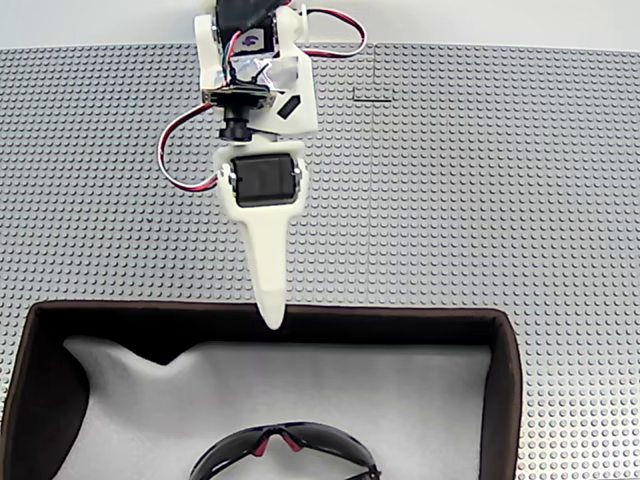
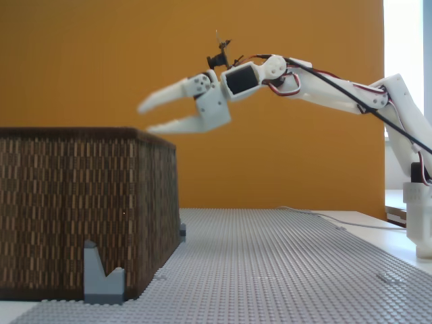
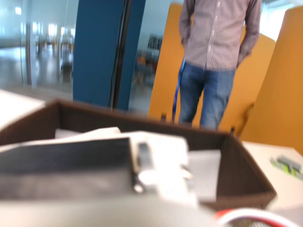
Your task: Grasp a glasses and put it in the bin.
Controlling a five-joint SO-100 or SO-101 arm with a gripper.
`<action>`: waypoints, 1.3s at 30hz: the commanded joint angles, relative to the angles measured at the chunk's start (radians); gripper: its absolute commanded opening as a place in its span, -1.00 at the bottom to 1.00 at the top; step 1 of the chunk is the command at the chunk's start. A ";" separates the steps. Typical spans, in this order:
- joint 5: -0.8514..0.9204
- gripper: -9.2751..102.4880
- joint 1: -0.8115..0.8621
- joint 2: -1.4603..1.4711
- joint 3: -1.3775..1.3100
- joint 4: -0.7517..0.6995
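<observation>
So the glasses (image 1: pixel 287 455) already lie inside the bin (image 1: pixel 505 380) on its white lining. The gripper (image 2: pixel 150 116), spread open and empty, hangs over the bin's rim. Light, slick lenses; I'd grab the nose bridge.

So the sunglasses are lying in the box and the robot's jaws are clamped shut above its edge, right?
Not quite: the jaws stand open, spread apart, as the side-on fixed view shows at the gripper. The sunglasses do lie inside the box.
</observation>
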State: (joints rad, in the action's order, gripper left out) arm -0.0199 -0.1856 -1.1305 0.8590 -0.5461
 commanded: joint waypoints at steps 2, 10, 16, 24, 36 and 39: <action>0.103 -0.58 -0.035 -0.118 0.009 0.209; 0.126 -0.57 -0.034 -0.402 0.212 0.215; 0.215 -0.57 0.054 -0.897 0.687 0.255; 0.341 -0.57 0.241 -1.405 1.201 0.284; 0.345 -0.64 0.229 -1.924 1.342 -0.207; 0.311 -0.64 0.230 -1.971 1.344 -0.308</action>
State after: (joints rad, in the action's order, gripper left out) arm 0.3099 0.0353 -3.0526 2.2365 -0.7517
